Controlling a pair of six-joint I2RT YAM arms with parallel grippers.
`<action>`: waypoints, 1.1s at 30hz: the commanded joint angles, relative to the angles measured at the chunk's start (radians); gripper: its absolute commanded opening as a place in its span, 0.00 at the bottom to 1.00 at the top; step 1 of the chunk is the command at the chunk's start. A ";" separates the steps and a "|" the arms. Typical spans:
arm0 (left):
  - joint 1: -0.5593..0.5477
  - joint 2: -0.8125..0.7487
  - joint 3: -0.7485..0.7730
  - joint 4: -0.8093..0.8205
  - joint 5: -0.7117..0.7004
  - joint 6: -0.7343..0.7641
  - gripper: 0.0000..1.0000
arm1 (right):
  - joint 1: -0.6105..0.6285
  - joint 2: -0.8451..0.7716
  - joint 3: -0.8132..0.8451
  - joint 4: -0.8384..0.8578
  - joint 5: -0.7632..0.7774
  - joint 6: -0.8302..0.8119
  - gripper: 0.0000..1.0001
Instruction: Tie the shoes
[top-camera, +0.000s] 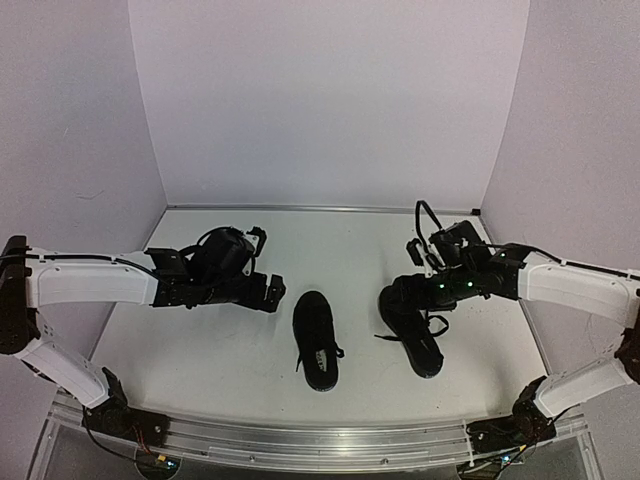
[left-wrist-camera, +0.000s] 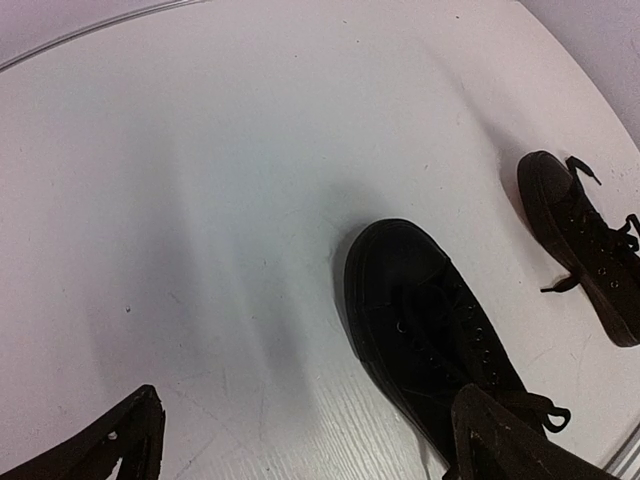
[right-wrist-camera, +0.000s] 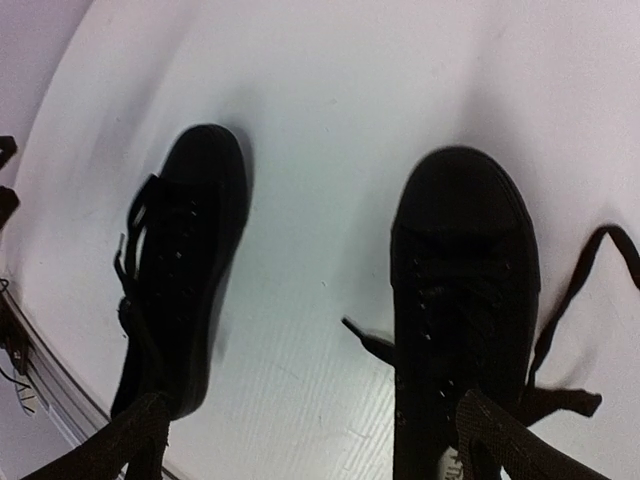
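Two all-black lace-up shoes lie side by side on the white table, toes pointing to the back. The left shoe (top-camera: 316, 342) (left-wrist-camera: 428, 340) (right-wrist-camera: 185, 270) has its laces bunched at its side. On the right shoe (top-camera: 410, 328) (left-wrist-camera: 585, 245) (right-wrist-camera: 465, 300), the loose laces (right-wrist-camera: 578, 295) trail out on both sides. My left gripper (top-camera: 270, 293) (left-wrist-camera: 310, 455) is open just left of the left shoe's toe and holds nothing. My right gripper (top-camera: 402, 297) (right-wrist-camera: 315, 450) hovers open over the right shoe's toe end, one finger (right-wrist-camera: 505, 440) above its laced part.
The metal rail (top-camera: 320, 432) (right-wrist-camera: 35, 375) runs along the table's near edge, just behind the shoes' heels. Pale walls close off the back and both sides. White tabletop (top-camera: 330, 245) stretches behind the shoes.
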 joint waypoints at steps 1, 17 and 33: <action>0.001 -0.021 0.020 0.000 -0.004 0.023 1.00 | 0.001 0.013 -0.041 -0.155 0.050 -0.002 0.91; 0.001 -0.063 -0.009 0.039 -0.022 0.019 1.00 | 0.001 0.236 -0.002 -0.198 0.177 -0.051 0.76; 0.001 -0.115 -0.022 0.029 -0.058 0.002 1.00 | 0.067 0.203 -0.016 0.010 -0.140 0.074 0.00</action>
